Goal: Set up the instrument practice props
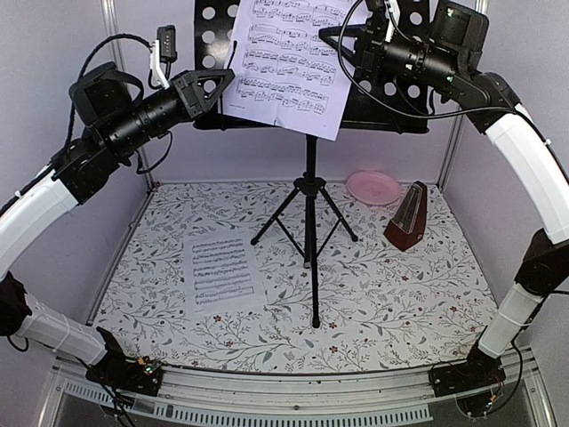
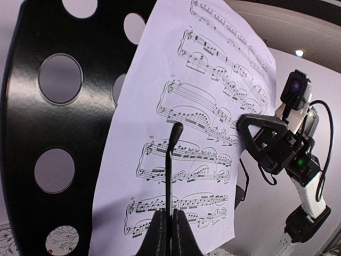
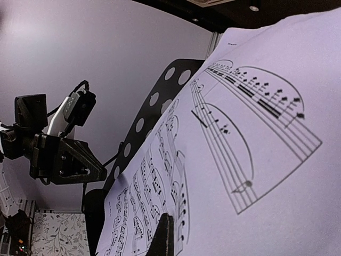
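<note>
The black perforated music stand desk (image 1: 391, 98) stands on tripod legs (image 1: 309, 205) at the back middle. One white sheet-music page (image 1: 284, 62) leans on it, tilted and hanging past the lower lip. My left gripper (image 1: 222, 84) is at the page's left edge; in its wrist view (image 2: 170, 213) the jaws are shut on a thin black page-holder arm (image 2: 169, 160) lying across the page (image 2: 202, 106). My right gripper (image 1: 351, 43) is at the page's right edge, shut on the page (image 3: 256, 106); one finger (image 3: 168, 234) shows. The second page (image 1: 222, 271) lies flat on the table. The metronome (image 1: 407, 218) stands at the right.
A pink round plate (image 1: 373, 187) sits at the back right behind the metronome. The floral tablecloth (image 1: 400, 302) covers the table. White walls and metal posts (image 1: 120, 53) close in the back and sides. Both arms are raised high by the desk.
</note>
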